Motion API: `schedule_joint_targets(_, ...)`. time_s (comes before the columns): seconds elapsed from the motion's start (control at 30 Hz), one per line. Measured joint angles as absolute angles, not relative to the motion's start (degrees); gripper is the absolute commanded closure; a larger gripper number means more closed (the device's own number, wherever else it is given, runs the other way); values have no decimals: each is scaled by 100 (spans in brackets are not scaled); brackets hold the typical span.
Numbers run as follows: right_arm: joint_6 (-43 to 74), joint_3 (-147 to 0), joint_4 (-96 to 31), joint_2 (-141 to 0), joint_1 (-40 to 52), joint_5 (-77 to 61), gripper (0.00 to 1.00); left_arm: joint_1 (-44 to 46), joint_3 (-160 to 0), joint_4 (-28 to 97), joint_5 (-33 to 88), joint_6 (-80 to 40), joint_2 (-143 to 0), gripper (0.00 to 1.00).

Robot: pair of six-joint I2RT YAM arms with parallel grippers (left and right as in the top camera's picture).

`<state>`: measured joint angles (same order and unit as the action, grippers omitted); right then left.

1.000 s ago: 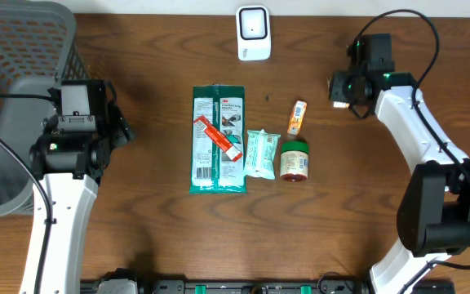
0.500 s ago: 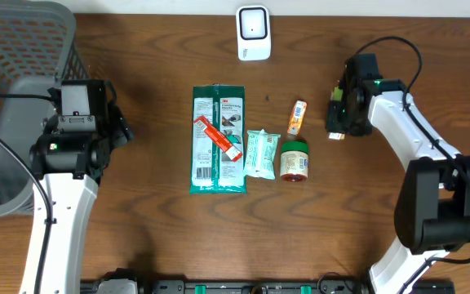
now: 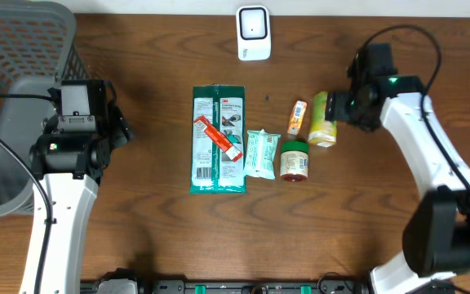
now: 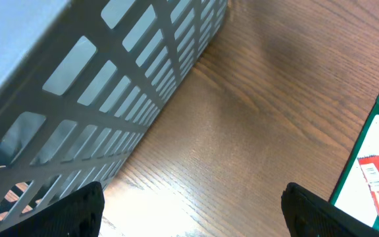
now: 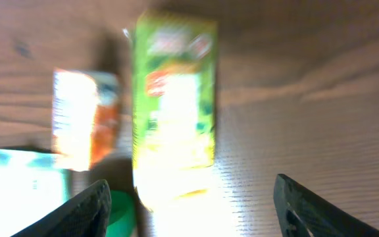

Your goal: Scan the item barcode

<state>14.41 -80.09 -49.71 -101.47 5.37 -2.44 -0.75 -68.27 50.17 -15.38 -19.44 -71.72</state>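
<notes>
Both right fingers [image 5: 87,210] and left fingers [image 4: 77,214] spread, empty. Right nearer: yellow-green packet [image 5: 174,108] lies just ahead, upper centre, long axis top-to-bottom.

Wooden table [image 3: 153,237] bears basket [image 3: 31,24], scanner [image 3: 253,33], green pack [image 3: 210,167], sachet [image 3: 261,153], jar [image 3: 294,160], orange tube [image 3: 298,118], yellow pack [image 3: 323,119].

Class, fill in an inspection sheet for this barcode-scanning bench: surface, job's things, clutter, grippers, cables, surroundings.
Surface: brown wood-grain table.
Job's things: white scanner at far edge; yellow-green pack lying beside orange item; green packet with red bar on it, teal sachet, jar.
Clutter: nothing seen.
Grippers: left gripper open, empty, beside grey basket; right gripper open, next to the pack, not gripping it.
Cables: black cable arcs over right arm; another by left arm.
Surroundings: grey basket at table's left.
</notes>
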Motion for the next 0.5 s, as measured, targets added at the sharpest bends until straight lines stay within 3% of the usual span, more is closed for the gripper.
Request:
schedule_joint_targets(0.13, 1441, -8394, -4919, -9904, 537, -290, 26, -75, -6827, 5015, -1538, -1944, -7172, 13)
schedule_joint_targets(0.3, 1424, -8416, -4821, -10088, 539, -301, 37, -75, -6827, 5015, -1538, -1944, -7172, 13)
schedule_joint_targets(0.4, 1441, -8416, -4729, -10291, 545, -305, 44, -75, -6827, 5015, -1538, -1944, -7172, 13)
schedule_joint_targets(0.5, 1490, -8416, -4716, -10523, 558, -316, 57, -75, -6827, 5015, -1538, -1944, -7172, 13)
